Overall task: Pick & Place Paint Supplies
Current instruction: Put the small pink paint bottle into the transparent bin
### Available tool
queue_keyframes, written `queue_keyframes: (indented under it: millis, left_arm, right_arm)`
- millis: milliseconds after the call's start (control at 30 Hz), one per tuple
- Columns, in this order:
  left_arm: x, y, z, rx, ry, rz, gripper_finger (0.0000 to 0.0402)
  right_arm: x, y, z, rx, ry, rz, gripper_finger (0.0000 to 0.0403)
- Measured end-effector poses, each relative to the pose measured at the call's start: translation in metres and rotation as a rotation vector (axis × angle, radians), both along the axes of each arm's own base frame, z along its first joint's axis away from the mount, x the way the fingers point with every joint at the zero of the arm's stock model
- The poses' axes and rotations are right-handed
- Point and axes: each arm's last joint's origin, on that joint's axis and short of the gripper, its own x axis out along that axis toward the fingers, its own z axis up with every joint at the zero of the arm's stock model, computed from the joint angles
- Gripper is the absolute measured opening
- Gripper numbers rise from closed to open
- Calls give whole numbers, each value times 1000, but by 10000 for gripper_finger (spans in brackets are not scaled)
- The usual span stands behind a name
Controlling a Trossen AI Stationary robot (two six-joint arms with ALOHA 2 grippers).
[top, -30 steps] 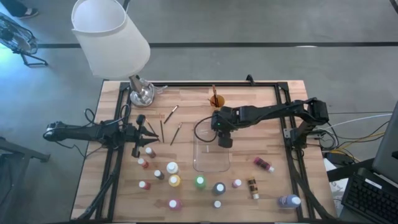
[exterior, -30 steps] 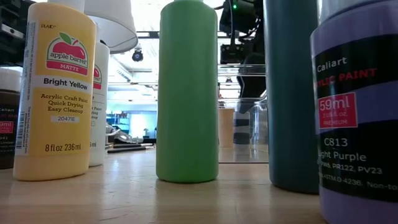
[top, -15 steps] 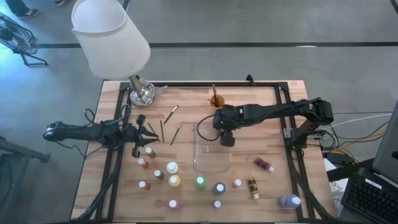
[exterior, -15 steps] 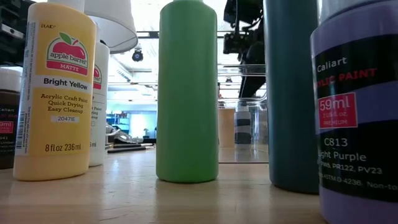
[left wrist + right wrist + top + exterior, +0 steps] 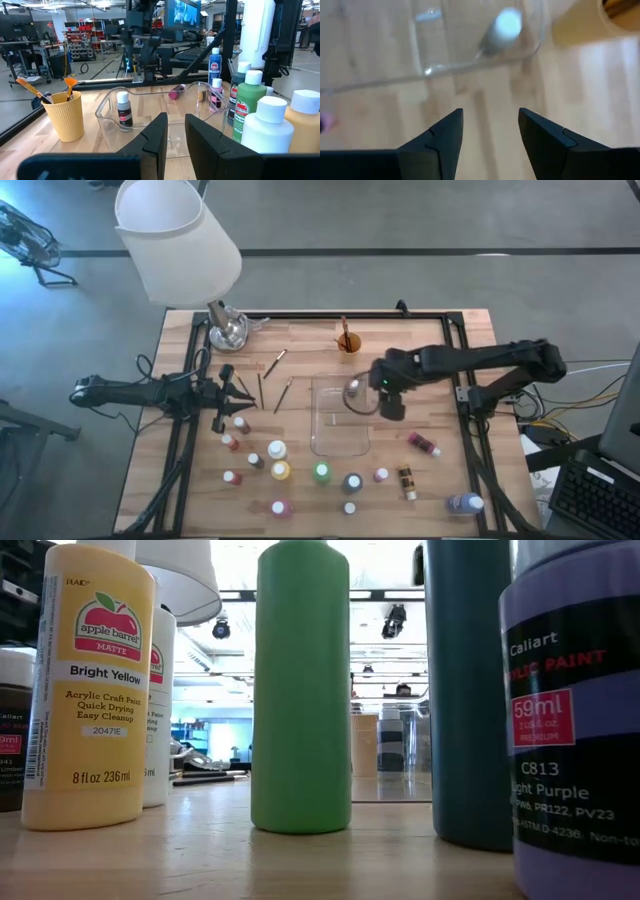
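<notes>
From table height almost everything was blocked by a row of big bottles: a yellow bottle (image 5: 88, 690), a green bottle (image 5: 302, 690), a dark teal one (image 5: 470, 690) and a purple-labelled one (image 5: 575, 720) cut off at the frame edge. Neither arm could be made out there.

From above, the right gripper (image 5: 393, 402) hung just beside the right edge of the clear tray (image 5: 322, 442), its fingers (image 5: 445, 140) spread apart with nothing between them, over bare wood. A small white-capped bottle (image 5: 354, 389) stood upright in the tray's far right corner, its long axis vertical, cap up; the left wrist camera showed it (image 5: 123, 108) with a dark label. In the right wrist view it (image 5: 501, 27) was only a blur.

The left gripper (image 5: 238, 390) waited at the table's left side, its fingers (image 5: 156, 137) nearly together around nothing. Loose brushes (image 5: 275, 361) lay slanted near it, handles angled toward the far edge. The orange cup (image 5: 348, 341) held brushes upright. Other small bottles stood scattered along the near side, red, dark and pink ones among them. A pink bottle (image 5: 423, 444) lay on its side right of the tray.
</notes>
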Motion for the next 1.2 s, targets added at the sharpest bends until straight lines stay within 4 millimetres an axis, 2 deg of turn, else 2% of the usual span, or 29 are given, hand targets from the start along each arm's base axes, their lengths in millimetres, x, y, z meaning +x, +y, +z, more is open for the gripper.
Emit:
queue_keyframes:
  millis: [133, 400, 700, 900, 1200]
  left_arm:
    - [0, 0, 0, 0, 0, 0, 74]
    - [0, 0, 0, 0, 0, 0, 74]
    - [0, 0, 0, 0, 0, 0, 74]
    - [0, 0, 0, 0, 1, 0, 74]
    - [0, 0, -1, 1, 10, 0, 74]
  right_arm:
    - [-16, 30, 8, 42, 1, -2, 196]
    - [-37, 106, 10, 139, -57, 66, 200]
    - [-60, 173, -6, 171, -144, 51, 183]
    - [-69, 193, -31, 137, -218, 1, 188]
    - [-62, 200, -71, 128, -291, -11, 206]
